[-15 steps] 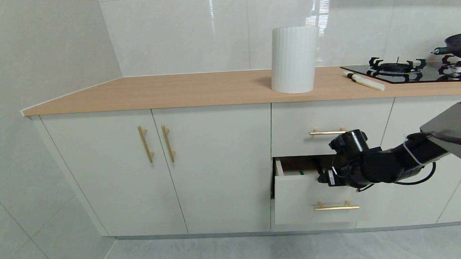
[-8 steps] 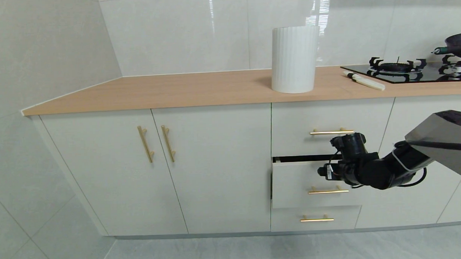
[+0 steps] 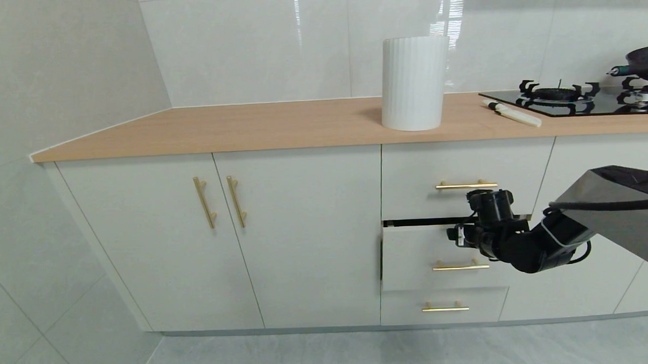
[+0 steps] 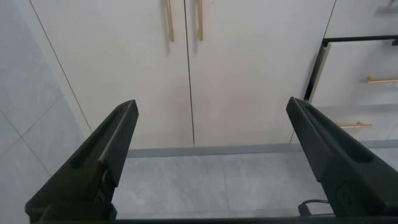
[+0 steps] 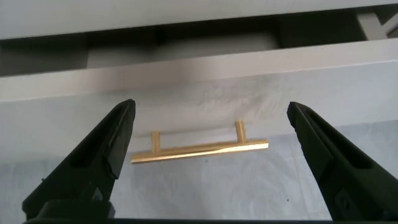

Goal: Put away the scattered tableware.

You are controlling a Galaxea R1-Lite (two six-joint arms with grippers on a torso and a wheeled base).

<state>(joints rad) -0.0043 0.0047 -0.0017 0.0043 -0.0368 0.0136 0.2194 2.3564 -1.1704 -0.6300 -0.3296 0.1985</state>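
A white-handled knife point(image 3: 511, 114) lies on the wooden countertop point(image 3: 246, 128) by the stove. Below it, the middle drawer point(image 3: 413, 254) stands only a crack out, a dark gap along its top. My right gripper point(image 3: 458, 235) is against the drawer front, just above its gold handle point(image 3: 460, 266). In the right wrist view the right gripper point(image 5: 211, 165) is open, its fingers point(image 5: 102, 165) spread wide on either side of the handle point(image 5: 199, 149), holding nothing. My left gripper point(image 4: 214, 165) is open and empty, hanging low over the floor before the cabinet doors point(image 4: 186, 56).
A tall white ribbed container point(image 3: 412, 83) stands on the counter above the drawers. At the right are a black gas stove point(image 3: 569, 98) and a dark pan point(image 3: 646, 57). Closed drawers sit above point(image 3: 464, 171) and below point(image 3: 444, 307) the middle one. Grey tiled floor point(image 3: 308, 355) lies in front.
The middle drawer went from well open to nearly closed, pushed in by my right arm, which moved toward the cabinet. The bottom drawer's front has come into sight.
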